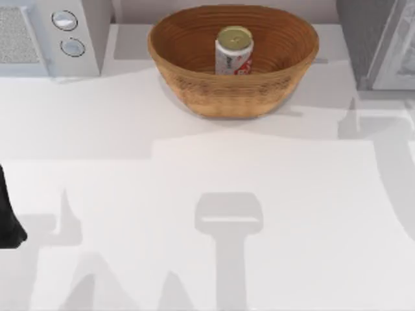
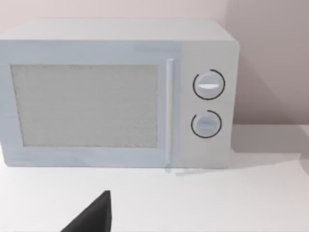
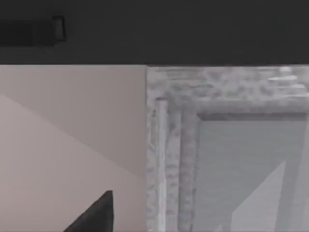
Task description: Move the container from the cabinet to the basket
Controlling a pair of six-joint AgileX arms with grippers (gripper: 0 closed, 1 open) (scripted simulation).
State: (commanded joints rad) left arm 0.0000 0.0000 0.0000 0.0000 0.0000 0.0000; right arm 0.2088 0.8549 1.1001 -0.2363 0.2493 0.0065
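Inside the basket (image 1: 194, 84) at the table's (image 1: 194, 194) far edge, the container (image 1: 233, 52) stands upright. Cabinet (image 1: 363, 39) sits far right. My left arm's (image 1: 10, 220) parked at the left edge; can't tell either gripper's state.

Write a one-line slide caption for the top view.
Container standing upright inside the wicker basket, between the white appliance and the cabinet.

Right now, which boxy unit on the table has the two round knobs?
The white microwave at the top view's left; the dark grey cabinet at the right has none.
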